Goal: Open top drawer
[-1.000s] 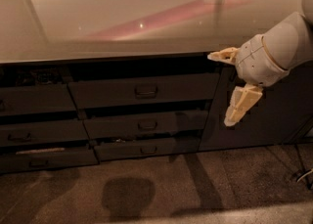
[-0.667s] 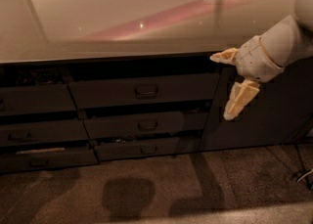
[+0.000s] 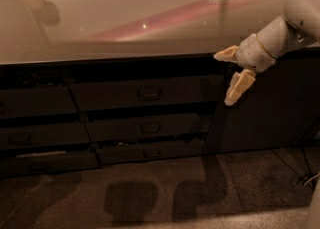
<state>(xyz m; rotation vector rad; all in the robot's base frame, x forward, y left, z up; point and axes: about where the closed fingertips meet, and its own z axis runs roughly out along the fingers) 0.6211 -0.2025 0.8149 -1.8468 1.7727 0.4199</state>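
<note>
The top drawer [image 3: 145, 93] is the widest dark grey front in the middle stack, just under the counter edge, with a small dark handle [image 3: 149, 92] at its centre. Its front looks flush with the cabinet. Two shallower dark fronts sit below it. My gripper [image 3: 223, 79] hangs at the right of the drawer, in front of the cabinet's dark side panel, level with the top drawer. Its two pale yellow fingers [image 3: 239, 87] are spread wide apart, one pointing left along the counter edge and one pointing down. It holds nothing and is well to the right of the handle.
A glossy pale countertop [image 3: 125, 18] runs across the top. A second stack of dark drawers [image 3: 40, 133] stands at the left. A dark cabinet panel [image 3: 265, 108] is at the right. Speckled floor [image 3: 150, 198] with shadows lies in front; a cable [image 3: 307, 178] shows at the far right.
The camera has not moved. My gripper has moved down and stays at the right of the top drawer, fingers still spread. The drawers have not moved.
</note>
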